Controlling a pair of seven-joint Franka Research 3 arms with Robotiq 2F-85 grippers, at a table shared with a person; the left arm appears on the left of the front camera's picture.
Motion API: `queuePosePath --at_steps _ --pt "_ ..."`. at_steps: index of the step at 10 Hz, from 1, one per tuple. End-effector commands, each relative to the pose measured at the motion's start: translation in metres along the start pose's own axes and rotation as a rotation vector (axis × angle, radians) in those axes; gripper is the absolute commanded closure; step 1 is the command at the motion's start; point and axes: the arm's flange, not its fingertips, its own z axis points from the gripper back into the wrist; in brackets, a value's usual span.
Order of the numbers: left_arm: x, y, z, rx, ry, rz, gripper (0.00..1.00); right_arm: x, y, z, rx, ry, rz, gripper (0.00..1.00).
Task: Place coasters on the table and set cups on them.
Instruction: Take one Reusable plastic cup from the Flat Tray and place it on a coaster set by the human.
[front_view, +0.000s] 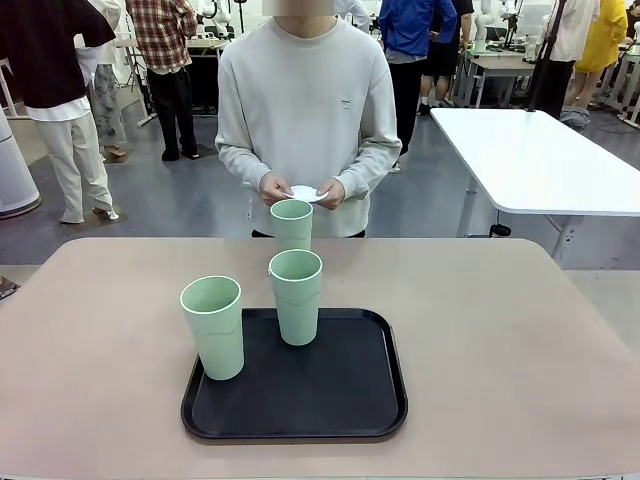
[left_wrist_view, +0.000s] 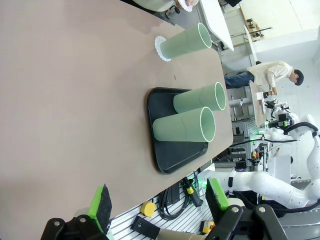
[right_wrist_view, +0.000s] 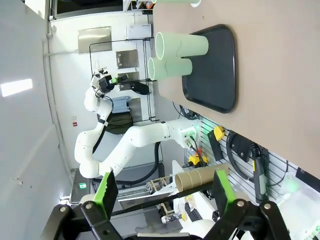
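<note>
Three mint-green cups stand in the front view. The far cup (front_view: 291, 222) is on the beige table (front_view: 500, 330) beyond the tray; its base rests on a lacy white coaster (left_wrist_view: 160, 48). The other two cups (front_view: 212, 326) (front_view: 297, 296) stand on the black tray (front_view: 350, 400). The person at the far side holds white coasters (front_view: 308, 192) in both hands. My left gripper (left_wrist_view: 160, 200) is open and empty, well back from the cups (left_wrist_view: 184, 125) (left_wrist_view: 200, 98) (left_wrist_view: 187, 42). My right gripper (right_wrist_view: 165, 189) is open and empty, off the table's edge, far from the tray (right_wrist_view: 215, 70) and cups (right_wrist_view: 182, 45) (right_wrist_view: 170, 67).
A white table (front_view: 540, 160) stands behind on the right, and people move about in the background. The beige table has bare surface to the left and right of the tray. My left arm (right_wrist_view: 135, 135) shows beyond the table in the right wrist view.
</note>
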Motion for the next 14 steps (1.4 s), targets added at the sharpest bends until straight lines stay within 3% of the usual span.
queuePosePath --at_steps 1,14 --pt "0.0011 -0.0004 -0.0012 -0.012 -0.012 0.001 0.00 -0.0003 0.0007 0.0005 0.010 0.002 -0.001 0.00" --pt "0.0011 -0.0004 -0.0012 -0.012 -0.012 0.001 0.00 -0.0003 0.0007 0.0005 0.010 0.002 -0.001 0.00"
